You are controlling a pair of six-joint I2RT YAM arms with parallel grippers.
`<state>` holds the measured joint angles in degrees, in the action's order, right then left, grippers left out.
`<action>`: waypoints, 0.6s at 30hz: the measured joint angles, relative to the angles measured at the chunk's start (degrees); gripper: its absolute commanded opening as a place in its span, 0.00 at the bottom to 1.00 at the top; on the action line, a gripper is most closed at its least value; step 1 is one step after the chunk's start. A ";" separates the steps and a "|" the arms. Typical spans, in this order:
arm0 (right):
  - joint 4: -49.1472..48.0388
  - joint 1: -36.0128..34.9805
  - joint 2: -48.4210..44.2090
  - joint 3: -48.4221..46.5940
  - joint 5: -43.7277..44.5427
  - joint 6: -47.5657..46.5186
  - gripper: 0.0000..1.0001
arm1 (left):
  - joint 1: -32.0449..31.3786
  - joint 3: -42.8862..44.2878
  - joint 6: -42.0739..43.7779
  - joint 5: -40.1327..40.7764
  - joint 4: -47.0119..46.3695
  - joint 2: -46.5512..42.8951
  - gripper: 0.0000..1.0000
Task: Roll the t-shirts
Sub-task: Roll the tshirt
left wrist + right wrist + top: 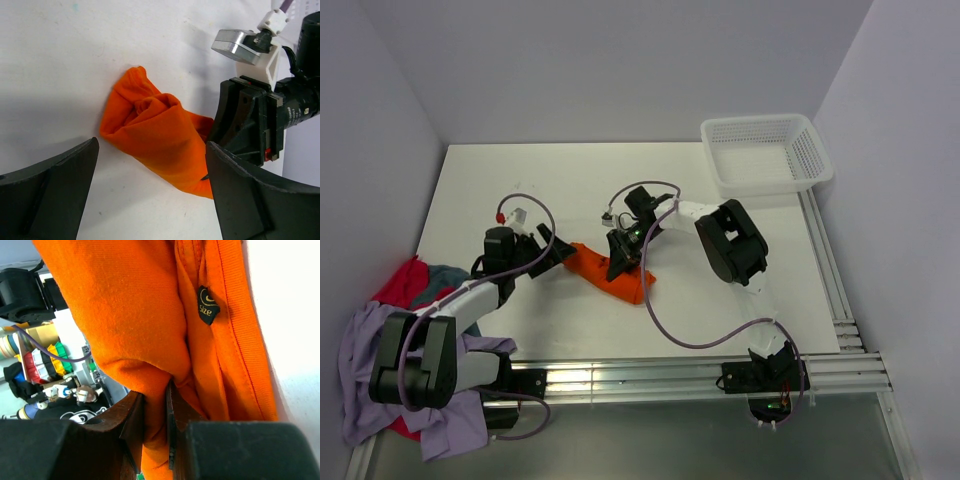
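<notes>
**Step in hand.** Rolling of the orange t-shirt (610,275) is under way. It lies near the middle of the desk (570,190), between the two arms, as a partly formed roll. The other shirts wait in a heap at the near left corner, partly over the desk edge: lavender t-shirt (365,350), red t-shirt (405,285) and grey-blue t-shirt (440,280). None of these is rolled.

**Jaws.** The right jaws are nearly closed and pinch a fold of the orange fabric at the bundle's right-hand part. The right wrist view shows cloth caught between them. The left jaws stand wide open and hold nothing. They sit just beside the left end of the roll, apart from it, with the roll's open end lying between the two fingers in the left wrist view.

**Condition of the shirt.** The roll is loose and uneven. The left end shows a soft spiral with a flared lip, and the body is a fat, creased cone rather than a tight cylinder. A hem and a black size label (206,305) hang exposed on the right side.

**Next move, as judged.** The left jaws should close on the loose left end while the right jaws hold. The roll then needs tightening or another turn, since if released now it is likely to spring open. The white basket (810,150) stands at the far right corner, well apart.
</notes>
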<state>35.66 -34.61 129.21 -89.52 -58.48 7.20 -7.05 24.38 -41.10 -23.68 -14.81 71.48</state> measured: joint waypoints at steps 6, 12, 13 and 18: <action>-0.24 -0.02 0.00 0.48 0.11 0.00 0.00 | 0.02 0.61 0.39 2.34 2.75 1.55 1.00; -0.24 -0.02 0.00 0.50 0.35 0.02 0.00 | 1.84 1.36 -0.09 -2.01 -2.19 9.05 0.99; -0.24 -0.02 -0.02 0.52 0.37 0.02 0.00 | 2.01 2.03 -0.11 -2.60 -3.21 10.23 0.99; -0.33 -0.04 -0.09 0.66 0.39 0.00 0.00 | 2.27 4.98 -1.20 -7.23 -9.70 17.70 0.86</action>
<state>35.33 -34.65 129.12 -88.86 -58.08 7.20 -4.78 29.36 -42.30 -30.92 -24.51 89.19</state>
